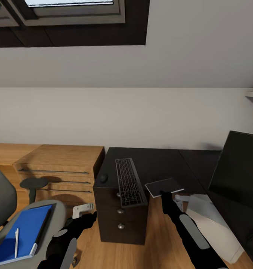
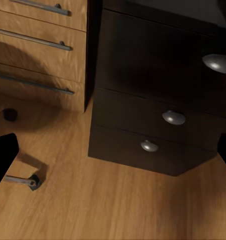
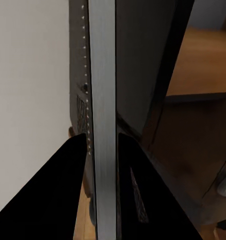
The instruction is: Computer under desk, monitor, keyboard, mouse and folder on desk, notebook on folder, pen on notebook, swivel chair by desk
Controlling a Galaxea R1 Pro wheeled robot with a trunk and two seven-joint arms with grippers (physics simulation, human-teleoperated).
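The dark grey notebook (image 1: 164,185) hangs level over the black desk's (image 1: 160,160) front edge, with my right gripper (image 1: 166,194) shut on its near edge. In the right wrist view its pale edge (image 3: 102,75) runs between the two fingers (image 3: 68,190). The keyboard (image 1: 128,181) and mouse (image 1: 103,178) lie on the desk above the drawer unit (image 1: 121,220). At the right stands the monitor (image 1: 238,172). The blue folder (image 1: 27,228) lies on the swivel chair (image 1: 57,211) with the pen (image 1: 16,242) on it. My left gripper (image 1: 90,216) is open over the floor.
A low wooden chest of drawers stands against the wall left of the desk. A pale boxy shape (image 1: 216,228), possibly the computer, sits on the floor beside my right arm. The left wrist view looks at the knobbed drawers (image 2: 158,125) and a chair castor (image 2: 33,181).
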